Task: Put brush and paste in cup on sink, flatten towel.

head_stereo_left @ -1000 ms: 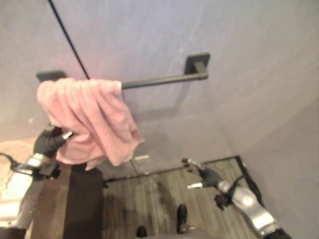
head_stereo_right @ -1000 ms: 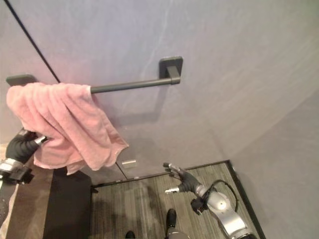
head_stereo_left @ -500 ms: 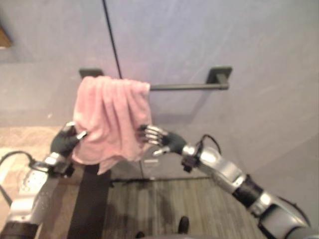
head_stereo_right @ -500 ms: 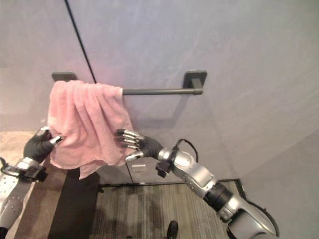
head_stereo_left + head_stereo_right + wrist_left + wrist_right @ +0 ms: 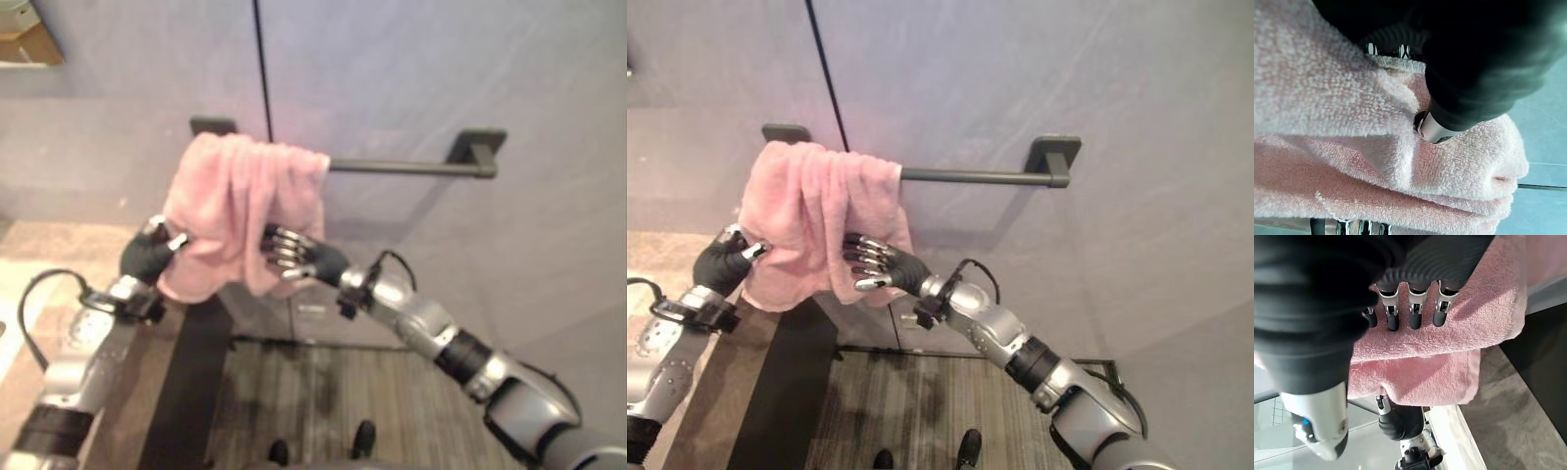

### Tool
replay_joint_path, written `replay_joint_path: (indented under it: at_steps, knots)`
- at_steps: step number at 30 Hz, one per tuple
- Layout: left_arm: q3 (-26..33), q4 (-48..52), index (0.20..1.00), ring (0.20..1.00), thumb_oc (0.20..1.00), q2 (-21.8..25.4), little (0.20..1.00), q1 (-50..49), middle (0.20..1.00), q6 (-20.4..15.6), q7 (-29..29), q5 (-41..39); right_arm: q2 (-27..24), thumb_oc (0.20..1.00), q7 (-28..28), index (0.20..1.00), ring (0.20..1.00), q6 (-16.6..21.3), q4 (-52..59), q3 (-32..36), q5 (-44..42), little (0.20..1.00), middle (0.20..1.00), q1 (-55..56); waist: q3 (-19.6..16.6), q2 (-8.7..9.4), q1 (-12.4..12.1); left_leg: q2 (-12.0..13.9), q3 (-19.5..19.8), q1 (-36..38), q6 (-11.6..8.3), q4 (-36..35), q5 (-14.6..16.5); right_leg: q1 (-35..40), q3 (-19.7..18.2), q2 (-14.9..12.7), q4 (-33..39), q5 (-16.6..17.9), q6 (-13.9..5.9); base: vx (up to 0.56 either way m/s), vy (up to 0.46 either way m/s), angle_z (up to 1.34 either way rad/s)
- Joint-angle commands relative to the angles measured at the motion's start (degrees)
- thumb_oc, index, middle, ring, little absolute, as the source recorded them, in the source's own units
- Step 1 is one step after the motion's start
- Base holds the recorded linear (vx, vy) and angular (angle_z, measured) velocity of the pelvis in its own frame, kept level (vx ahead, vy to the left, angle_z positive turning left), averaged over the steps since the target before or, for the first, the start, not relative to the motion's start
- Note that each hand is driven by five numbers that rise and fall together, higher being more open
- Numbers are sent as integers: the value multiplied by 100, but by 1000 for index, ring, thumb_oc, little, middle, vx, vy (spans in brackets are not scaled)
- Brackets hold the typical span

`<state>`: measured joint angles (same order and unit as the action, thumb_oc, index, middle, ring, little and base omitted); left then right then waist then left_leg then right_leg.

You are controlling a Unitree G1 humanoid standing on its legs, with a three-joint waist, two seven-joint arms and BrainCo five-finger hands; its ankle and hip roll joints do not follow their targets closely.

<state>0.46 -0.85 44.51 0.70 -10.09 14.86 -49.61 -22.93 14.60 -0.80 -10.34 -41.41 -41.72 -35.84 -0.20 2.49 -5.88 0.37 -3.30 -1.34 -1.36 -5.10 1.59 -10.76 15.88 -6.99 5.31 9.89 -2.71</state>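
Left wrist view puts us right against our left hand (image 5: 1449, 83), whose dark ribbed cover and silver thumb dig into pink terry; the fingers are curled into the towel (image 5: 1352, 161), pinching a thick fold of looped, fluffy pile. From the head camera that hand (image 5: 149, 257) grips the towel's lower left edge, the cloth bunched around the thumb.

Our right hand (image 5: 877, 266) reaches in from the right with fingers straight and spread, their dark tips laid against the towel's right side. In the right wrist view the silver fingers (image 5: 1415, 313) rest in a row on the nubbly pink surface, pressing flat and clasping nothing; below them a folded hem hangs in two layers, and our left hand (image 5: 1400, 423) shows beyond it.

We see the towel (image 5: 240, 211) draped in a crumpled, narrow bundle over the left end of a slim dark metal bar (image 5: 402, 167), which has square matte brackets (image 5: 475, 149) fixed to a smooth pale grey wall (image 5: 1019, 78). Most of the bar runs bare to the right. A black vertical seam (image 5: 263, 69) splits the wall above the towel. Below lies striped grey wood-look flooring (image 5: 921, 411).
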Motion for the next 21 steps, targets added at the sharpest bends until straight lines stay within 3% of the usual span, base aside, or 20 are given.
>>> replay_joint_path:
  at_steps: [1,7,10,21]
  knots:
    - [378,318,200,200,200,308,200,118,200,-158,-47,78,-205,1000,60,1000,1000,192,348,251,837,1000,1000,-542,113,68,43,-60,156,-124,184,10,161,818,239,-461,-31,-554,-573,17,1,-12]
    - [483,327,200,200,200,181,200,-30,200,-130,-12,234,-718,1000,399,1000,1000,61,620,469,924,1000,1000,20,99,55,159,-14,80,-40,192,10,193,831,152,-420,-31,-577,-571,7,0,-5]
    - [500,351,200,200,200,133,200,-82,200,-139,38,211,-746,1000,456,1000,1000,22,496,505,978,1000,1000,118,104,36,191,-4,17,10,191,10,213,831,83,-401,-31,-582,-571,4,-13,-5]
    - [488,402,200,200,200,103,200,-88,200,-136,3,115,-227,1000,271,1000,1000,13,-105,390,1230,1000,1000,-327,146,-62,169,33,-54,-29,170,10,184,726,-42,-351,-31,-577,-541,1,-19,-6]
